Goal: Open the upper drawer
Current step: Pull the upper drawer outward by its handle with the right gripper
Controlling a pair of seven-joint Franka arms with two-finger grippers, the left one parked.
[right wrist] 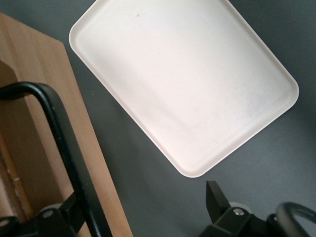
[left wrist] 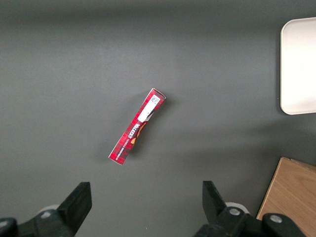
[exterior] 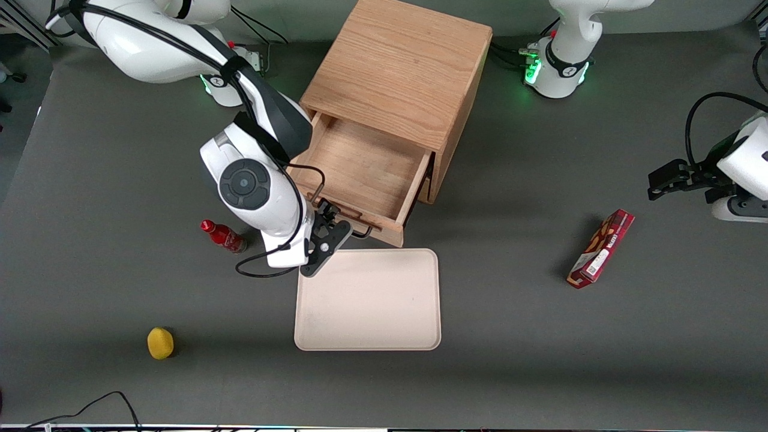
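Most of the job looks done: above the cream tray (exterior: 367,300), the hand (exterior: 329,231) hangs open at the black handle (right wrist: 64,148), one finger either side, and the upper drawer (exterior: 360,171) stands pulled well out of the oak cabinet (exterior: 399,72).

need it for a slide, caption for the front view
Right arm's tool at the handle of the pulled-out upper drawer, above a beige tray.

Upper drawer (exterior: 360,174): grained light oak, matt, thin black glossy wire handle (right wrist: 64,148). Tray (exterior: 369,300): smooth cream plastic, matt. Bench (exterior: 540,360): dark grey, matt. My gripper (exterior: 329,231) at handle: black, matt.
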